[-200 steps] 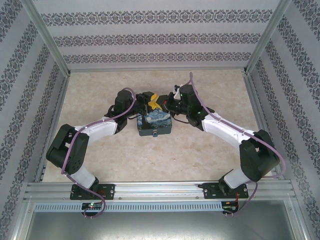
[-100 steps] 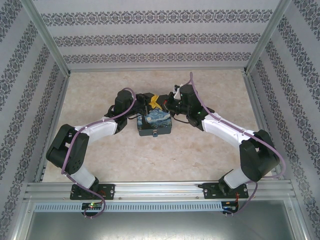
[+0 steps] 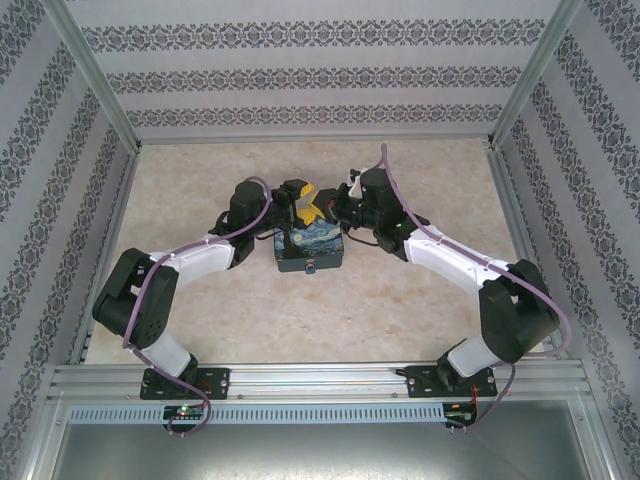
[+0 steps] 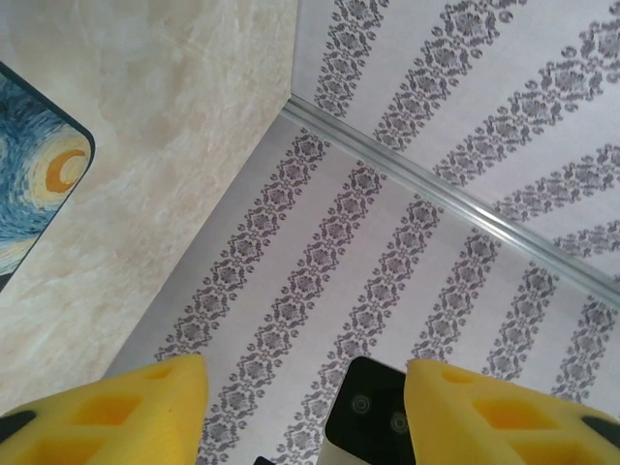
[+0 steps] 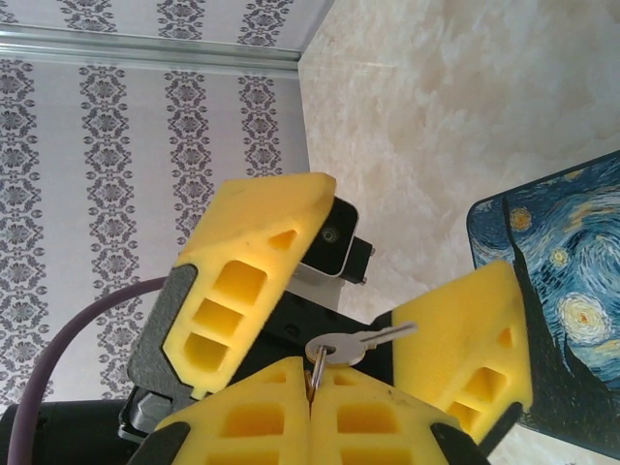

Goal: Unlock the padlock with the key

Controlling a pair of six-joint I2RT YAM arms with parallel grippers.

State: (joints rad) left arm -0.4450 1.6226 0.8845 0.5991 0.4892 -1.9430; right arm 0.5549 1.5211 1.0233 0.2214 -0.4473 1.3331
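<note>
My right gripper (image 5: 312, 387) is shut on a small ring, and the silvery key (image 5: 360, 341) sticks out sideways from it just above its fingertips. My left gripper (image 4: 305, 387) is open, and in the right wrist view its yellow fingers (image 5: 252, 262) stand on either side of the key without touching it. In the top view both grippers meet above the far edge of the painted tin (image 3: 308, 247), left gripper (image 3: 303, 198) facing right gripper (image 3: 333, 207). A tiny bluish spot (image 3: 311, 267) at the tin's near edge may be the padlock; it is too small to tell.
The night-sky tin (image 5: 572, 291) lies on the beige marbled floor (image 3: 400, 300), close under both grippers. Patterned walls (image 3: 320, 80) close the space at the back and on both sides, with metal rails along them.
The left gripper's fingers have spread apart; before they were closer together, by the right gripper's tips. The right arm has stayed put, holding the key's ring.
</note>
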